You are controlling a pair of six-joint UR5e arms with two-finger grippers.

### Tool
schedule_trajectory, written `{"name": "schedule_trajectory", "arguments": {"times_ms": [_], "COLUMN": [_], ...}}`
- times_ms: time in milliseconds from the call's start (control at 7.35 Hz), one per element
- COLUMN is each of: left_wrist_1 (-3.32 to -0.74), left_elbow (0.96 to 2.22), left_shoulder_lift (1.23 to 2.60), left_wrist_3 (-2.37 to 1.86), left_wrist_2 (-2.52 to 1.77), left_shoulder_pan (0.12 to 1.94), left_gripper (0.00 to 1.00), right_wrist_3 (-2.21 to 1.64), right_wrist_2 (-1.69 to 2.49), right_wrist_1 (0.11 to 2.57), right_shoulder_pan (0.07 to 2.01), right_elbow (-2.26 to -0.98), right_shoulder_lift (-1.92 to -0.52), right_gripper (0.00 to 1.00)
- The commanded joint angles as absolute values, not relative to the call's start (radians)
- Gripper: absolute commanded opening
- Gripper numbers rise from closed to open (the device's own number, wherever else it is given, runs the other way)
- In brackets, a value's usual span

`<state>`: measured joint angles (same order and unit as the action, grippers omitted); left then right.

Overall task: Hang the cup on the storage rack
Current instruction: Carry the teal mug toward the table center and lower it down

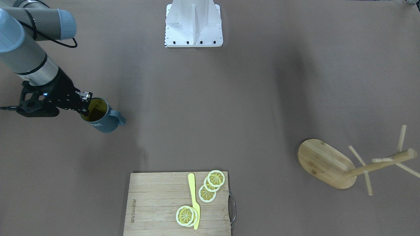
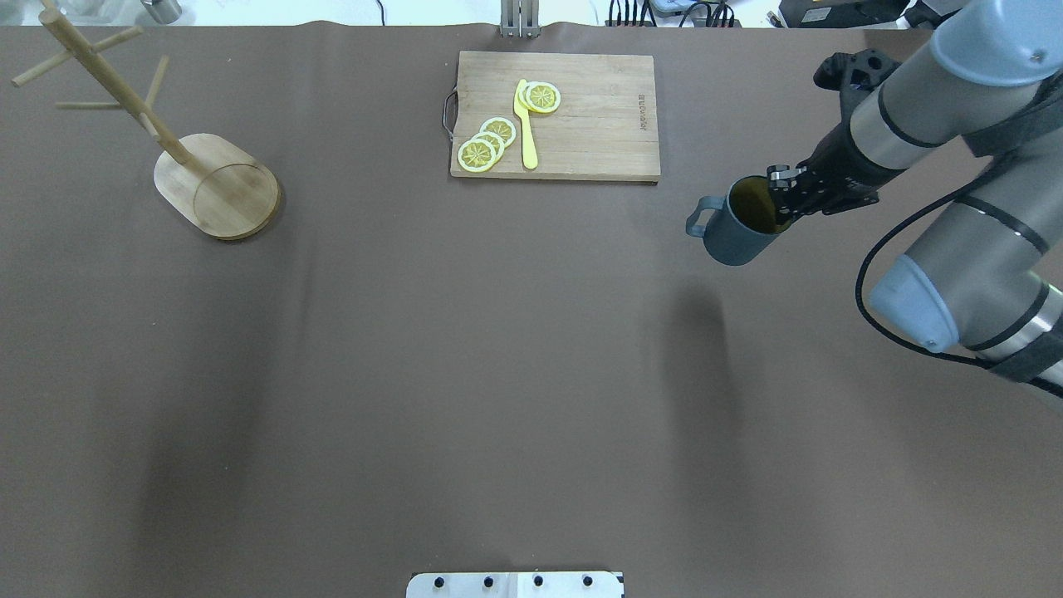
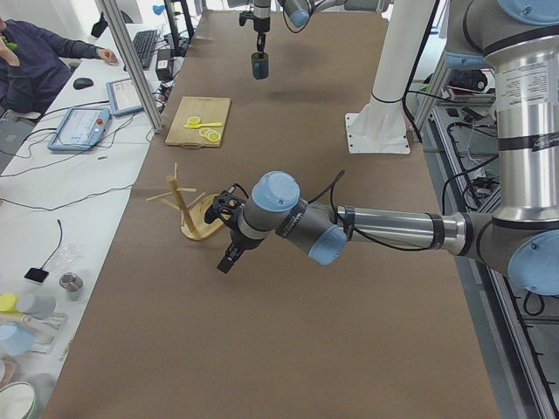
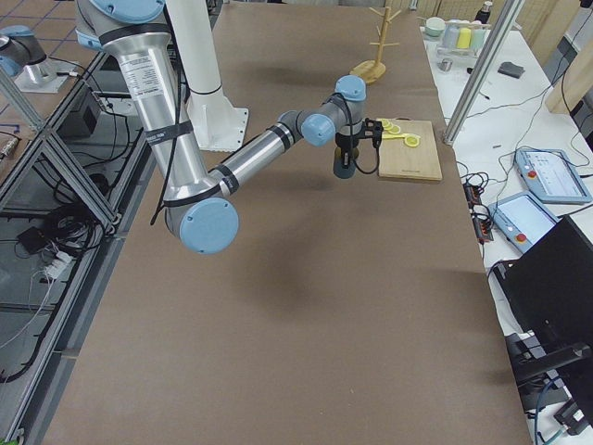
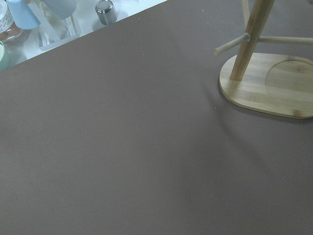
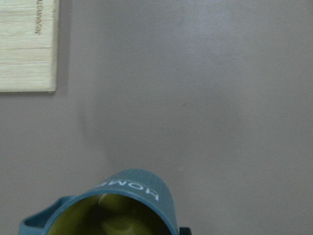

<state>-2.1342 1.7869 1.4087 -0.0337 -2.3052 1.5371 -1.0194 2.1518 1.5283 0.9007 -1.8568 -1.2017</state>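
Note:
The cup (image 1: 102, 124), dark teal-blue with a yellow-olive inside, hangs tilted over the table's right part, its handle toward the middle. My right gripper (image 1: 86, 109) is shut on its rim, one finger inside and one outside; the same grip shows from overhead on the cup (image 2: 735, 238) by the right gripper (image 2: 779, 212). White "HOME" lettering shows on the cup (image 6: 132, 188). The storage rack (image 2: 217, 189), a bamboo mug tree, stands upright at the far left with bare pegs. My left gripper (image 3: 227, 261) hovers near the storage rack (image 3: 187, 212); I cannot tell if it is open.
A bamboo cutting board (image 2: 598, 124) with lemon slices (image 2: 486, 143) and a yellow knife (image 2: 526, 133) lies at the far middle edge. The white robot base (image 1: 193, 24) stands at the near edge. Cups and jars (image 5: 29, 19) sit off the table's left end. A person (image 3: 35, 52) sits at a side desk.

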Motion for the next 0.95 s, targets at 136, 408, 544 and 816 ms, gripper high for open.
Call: {"name": "schedule_trajectory", "arguments": {"times_ms": [136,408,544,816], "left_wrist_1": [-2.135,-2.135,-2.135,-2.135], "left_elbow": [1.779,1.779,1.776,1.778], "left_shoulder_lift": [1.410,1.408,1.408,1.408], "left_wrist_3": [-0.034,-0.034,-0.034,-0.034], "left_wrist_2": [-2.304,-2.304,-2.304,-2.304], "left_shoulder_pan": [1.537,1.537,1.537,1.537], "left_gripper": [0.99,0.99,0.99,0.99], "right_wrist_3": [-1.281,-1.363,-1.453,-1.611], "right_wrist_2": [2.027,1.967,1.921,1.859], "right_wrist_1": [1.618,1.755,1.759,1.779], "right_shoulder_pan": [0.755,0.675,0.628,0.572], "right_elbow": [-1.848,-1.847,-1.830,-1.696], "right_shoulder_lift": [-1.064,-0.956,-0.921,-0.794], "right_gripper": [0.00,0.00,0.00,0.00]}}
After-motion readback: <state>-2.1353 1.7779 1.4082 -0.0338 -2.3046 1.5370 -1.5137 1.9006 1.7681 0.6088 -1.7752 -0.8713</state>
